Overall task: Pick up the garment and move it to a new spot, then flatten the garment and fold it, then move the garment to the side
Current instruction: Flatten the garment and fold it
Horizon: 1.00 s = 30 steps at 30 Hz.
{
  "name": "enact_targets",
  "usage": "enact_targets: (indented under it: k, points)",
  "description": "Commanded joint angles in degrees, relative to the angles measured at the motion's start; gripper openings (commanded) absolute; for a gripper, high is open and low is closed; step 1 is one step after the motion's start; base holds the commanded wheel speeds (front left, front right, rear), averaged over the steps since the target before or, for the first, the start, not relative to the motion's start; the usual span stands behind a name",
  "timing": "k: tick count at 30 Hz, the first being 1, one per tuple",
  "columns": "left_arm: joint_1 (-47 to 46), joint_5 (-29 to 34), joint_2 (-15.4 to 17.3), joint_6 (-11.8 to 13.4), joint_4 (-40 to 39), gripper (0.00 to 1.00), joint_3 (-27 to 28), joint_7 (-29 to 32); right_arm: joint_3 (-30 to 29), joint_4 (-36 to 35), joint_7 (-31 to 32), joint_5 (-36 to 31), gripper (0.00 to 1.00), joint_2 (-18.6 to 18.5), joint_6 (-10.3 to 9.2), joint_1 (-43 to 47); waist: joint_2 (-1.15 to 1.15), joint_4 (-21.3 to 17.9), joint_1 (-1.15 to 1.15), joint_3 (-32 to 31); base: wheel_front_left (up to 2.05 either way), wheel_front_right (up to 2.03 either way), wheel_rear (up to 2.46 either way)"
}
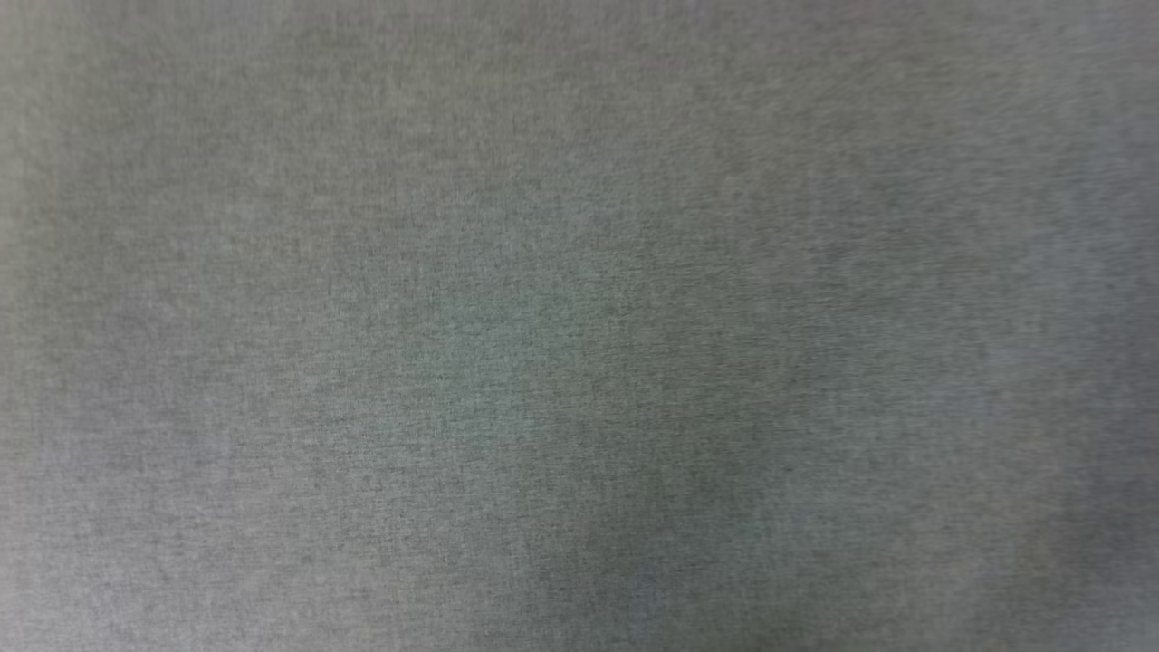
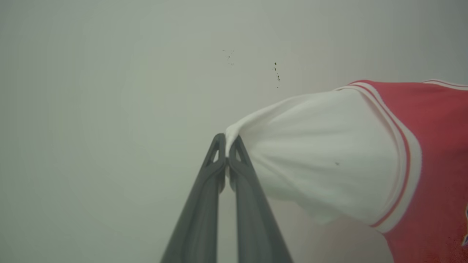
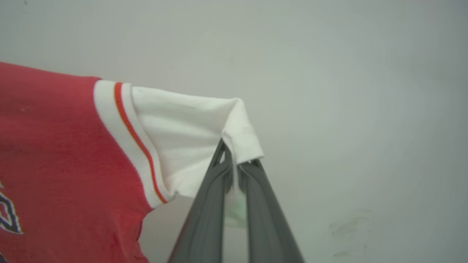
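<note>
Grey, blurry woven-looking surface (image 1: 579, 326) in head view; I can't tell what it is.

L wrist view: pale backdrop (image 2: 109, 91), few dark specks (image 2: 276, 71) above fingertips. Left claw (image 2: 227, 141) pinched shut on garment (image 2: 329, 153) at tip of its white sleeve. Cloth spreads to right of claw, striped trim (image 2: 402, 153), then red body at far right.

R wrist view: right claw (image 3: 234, 157) clamped shut on other white sleeve's hem, cuff folded over one fingertip. I see garment spreading left of claw, red body w/ bit of dark lettering (image 3: 9, 215) at lower left.
</note>
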Motion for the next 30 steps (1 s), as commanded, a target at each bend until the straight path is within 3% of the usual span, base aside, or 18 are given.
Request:
enact_targets:
  k: [1,7,13,21,30]
  points:
    - [-2.5,0.4,-0.6,-0.1,2.4,0.0,-0.4,-1.2,-0.6,2.0,-1.4,-1.3,0.0,0.4,-0.1,-2.2,0.0,1.3,-0.01,3.0,0.0,0.0,0.0]
    - [-8.9,1.5,-4.1,-0.9,12.2,0.0,-4.1,-6.9,-1.4,11.4,-7.3,-6.3,0.0,3.1,-0.1,-7.7,0.0,2.2,-0.01,5.9,0.0,0.0,0.0]
    - [-3.7,0.2,-7.2,-1.2,18.4,0.0,-8.2,-12.5,0.8,18.6,-12.1,-6.9,0.0,5.8,-0.09,-2.8,0.0,2.8,-0.01,5.7,0.0,0.0,0.0]
    - [15.2,-2.8,-9.5,-1.4,20.8,0.0,-13.9,-18.2,6.0,22.9,-16.3,-2.0,0.0,6.5,-0.08,11.9,0.0,3.5,-0.01,-0.6,0.0,0.0,0.0]
    - [43.3,-7.7,-8.4,-0.4,15.6,0.0,-15.6,-19.2,14.9,16.3,-15.1,9.7,0.0,1.0,-0.08,34.5,0.0,4.1,-0.01,-10.9,0.0,0.0,0.0]
